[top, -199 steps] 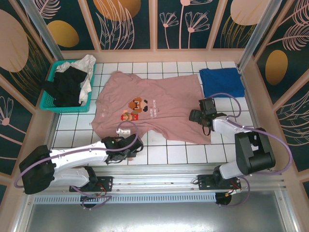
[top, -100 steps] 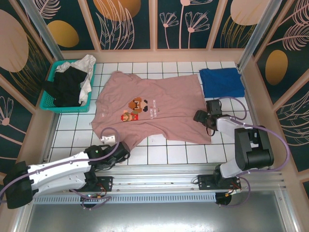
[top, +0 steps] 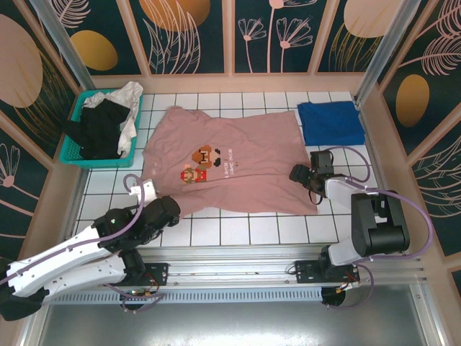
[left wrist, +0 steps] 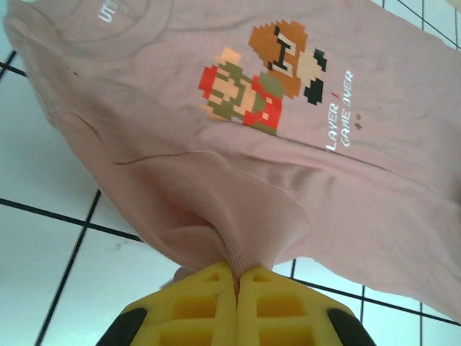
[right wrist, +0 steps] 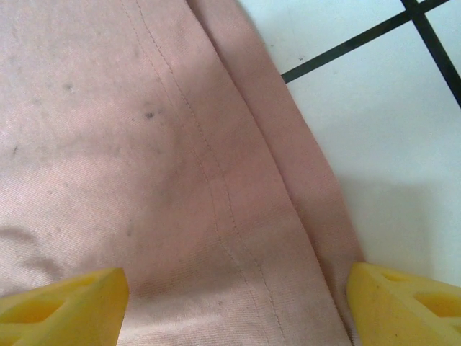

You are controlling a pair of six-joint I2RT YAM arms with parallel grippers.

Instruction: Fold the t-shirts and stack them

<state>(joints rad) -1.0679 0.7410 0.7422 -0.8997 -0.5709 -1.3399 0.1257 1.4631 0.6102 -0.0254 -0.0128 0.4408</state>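
Observation:
A dusty-pink t-shirt (top: pixel 238 169) with a pixel-art print (left wrist: pixel 263 79) lies spread on the white tiles. My left gripper (top: pixel 167 209) is at its near left edge. In the left wrist view this gripper (left wrist: pixel 236 277) is shut on a bunched fold of the pink cloth (left wrist: pixel 216 238). My right gripper (top: pixel 302 175) rests at the shirt's right hem. It stands open (right wrist: pixel 234 310), its yellow fingertips (right wrist: pixel 65 303) straddling the stitched hem (right wrist: pixel 216 187). A folded royal-blue t-shirt (top: pixel 330 122) lies at the back right.
A teal basket (top: pixel 72 155) at the back left holds a black tee (top: pixel 97 130) and a white one (top: pixel 130 97). Wooden walls close in the tiled table on three sides. Bare tiles (top: pixel 245 231) run along the near edge.
My left gripper has shut on the pink shirt's near left edge and moved left with it, straightening that edge. The right gripper shifted slightly right along the hem.

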